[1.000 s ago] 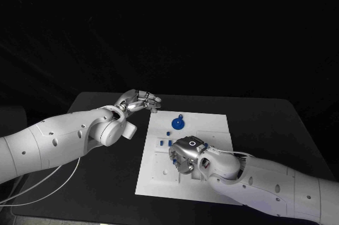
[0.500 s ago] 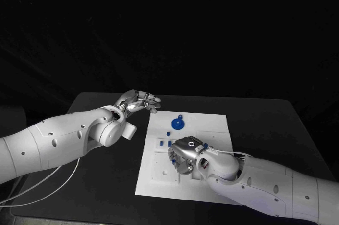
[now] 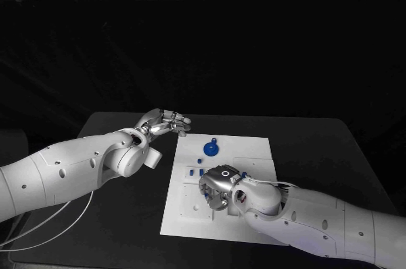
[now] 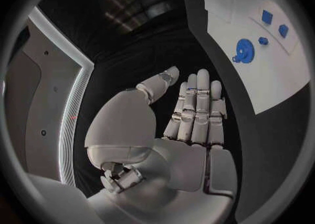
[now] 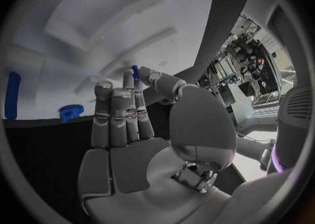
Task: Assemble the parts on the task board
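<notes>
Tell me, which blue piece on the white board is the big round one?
The blue disc at the far end of the task board. The other blue parts nearby are tiny blocks.

The right hand [image 3: 218, 186] hides part of the task board [image 3: 254, 155].

A black table [image 3: 321, 146] fills the lower half of the head view, from nine o'clock to three. Beyond its far edge, toward twelve o'clock, the room is dark and featureless.

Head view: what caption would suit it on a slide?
Right hand works over the white task board while left hand waits beside it.
</notes>
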Robot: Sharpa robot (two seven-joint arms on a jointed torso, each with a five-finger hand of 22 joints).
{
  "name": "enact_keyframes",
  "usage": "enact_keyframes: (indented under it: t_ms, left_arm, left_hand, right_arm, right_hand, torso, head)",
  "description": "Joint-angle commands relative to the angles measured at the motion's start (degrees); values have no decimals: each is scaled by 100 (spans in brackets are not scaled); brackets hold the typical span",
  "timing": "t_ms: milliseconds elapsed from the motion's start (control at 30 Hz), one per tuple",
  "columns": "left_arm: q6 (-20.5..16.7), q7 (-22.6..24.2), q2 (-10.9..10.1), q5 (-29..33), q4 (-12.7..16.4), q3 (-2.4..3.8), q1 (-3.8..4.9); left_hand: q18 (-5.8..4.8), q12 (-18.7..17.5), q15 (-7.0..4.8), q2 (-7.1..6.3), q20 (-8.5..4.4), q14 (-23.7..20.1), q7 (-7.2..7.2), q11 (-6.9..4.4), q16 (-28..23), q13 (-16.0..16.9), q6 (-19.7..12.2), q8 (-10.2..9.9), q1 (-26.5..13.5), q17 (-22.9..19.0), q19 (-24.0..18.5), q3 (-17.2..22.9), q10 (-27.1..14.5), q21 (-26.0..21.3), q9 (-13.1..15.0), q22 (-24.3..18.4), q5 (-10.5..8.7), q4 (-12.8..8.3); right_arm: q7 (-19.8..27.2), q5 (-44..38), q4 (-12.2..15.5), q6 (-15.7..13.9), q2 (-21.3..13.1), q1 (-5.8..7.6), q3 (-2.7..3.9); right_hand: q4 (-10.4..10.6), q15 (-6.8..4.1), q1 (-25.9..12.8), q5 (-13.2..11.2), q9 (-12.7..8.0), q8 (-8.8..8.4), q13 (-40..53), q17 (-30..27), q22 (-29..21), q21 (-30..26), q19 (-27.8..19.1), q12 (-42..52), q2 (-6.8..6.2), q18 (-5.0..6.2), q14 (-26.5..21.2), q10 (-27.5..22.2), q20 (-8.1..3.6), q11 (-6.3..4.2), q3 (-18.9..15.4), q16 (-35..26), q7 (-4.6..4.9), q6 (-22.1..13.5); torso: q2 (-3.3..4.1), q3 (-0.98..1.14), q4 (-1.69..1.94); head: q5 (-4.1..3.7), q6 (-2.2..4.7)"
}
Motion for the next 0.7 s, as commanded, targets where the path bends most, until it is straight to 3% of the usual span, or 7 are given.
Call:
enact_keyframes:
  t_ms: [33, 200, 300, 400, 567, 700]
  left_arm:
    - [54, 57, 7, -15, 13, 4, 5]
    - [56, 54, 4, -15, 15, 4, 6]
    - [58, 53, 3, -15, 16, 4, 6]
    - [57, 54, 6, 8, 17, 4, 6]
    - [55, 50, -10, 85, -2, 3, 6]
    - [18, 89, -16, 114, -18, 3, 6]
  left_hand:
    - [-32, -30, 38, -34, 27, -12, -3, 9, -34, -9, -2, 11, -43, 9, 15, -17, -20, -41, -8, 10, 22, 6]
    - [-32, -32, 38, -36, 27, -13, -3, 9, -37, -9, -3, 11, -43, 13, 15, -17, -22, -42, -8, 11, 19, 6]
    - [-32, -33, 39, -38, 27, -14, -3, 10, -40, -10, -3, 11, -43, 16, 14, -18, -23, -44, -9, 12, 17, 5]
    - [-32, -34, 39, -37, 27, -14, -2, 11, -42, -10, -4, 11, -47, 21, 14, -20, -24, -45, -9, 14, 14, 9]
    - [-33, -36, 40, -40, 28, -12, 1, 12, -51, -10, -6, 11, -63, 37, 16, -28, -25, -49, -11, 19, 6, 22]
    - [-32, -37, 39, -41, 28, -12, 1, 12, -53, -10, -6, 11, -64, 40, 16, -29, -25, -50, -11, 21, 4, 23]
  right_arm:
    - [48, 59, -32, 145, 14, -32, -38]
    - [83, 237, -65, -33, 3, -31, -43]
    - [71, 321, -50, -198, -20, -31, -43]
    - [34, 425, 28, -355, -95, -31, -43]
    - [76, 639, 238, -601, -278, -29, -42]
    - [211, 919, 457, -951, -464, -25, -26]
  right_hand:
    - [-38, 2, -16, -15, -5, -1, -7, -8, 113, 7, -20, -46, 33, 124, -50, 136, -6, 49, -2, -19, 38, -25]
    - [-18, 99, -132, -44, -60, -161, -59, -8, 112, 10, -38, -217, -134, 124, -58, -130, 11, 151, -133, -17, 152, -286]
    - [-26, 223, -206, -15, -130, -341, -146, -4, 108, 2, -64, -427, -316, 124, -84, -489, 22, 286, -356, -11, 297, -615]
    - [-77, 338, -243, 116, -165, -445, -225, -3, 110, -22, -134, -565, -408, 124, -150, -740, 45, 380, -605, -17, 395, -834]
    - [-256, 465, -419, 207, -207, -568, -355, 5, 118, -61, -275, -729, -437, 124, -280, -1090, 105, 520, -1077, -19, 506, -1115]
    - [-244, 496, -439, 216, -192, -533, -411, 9, 104, -84, -307, -685, -430, 124, -332, -1157, 135, 555, -1242, 2, 502, -1106]
  torso:
    - [5, 2, -1]
    - [1, -1, -3]
    - [-1, -2, -8]
    - [-1, 0, -2]
    - [-4, -3, -7]
    - [-4, 1, -9]
  head:
    - [10, -15]
    - [13, -17]
    - [17, -16]
    - [9, -14]
    - [-13, 11]
    - [-17, 15]
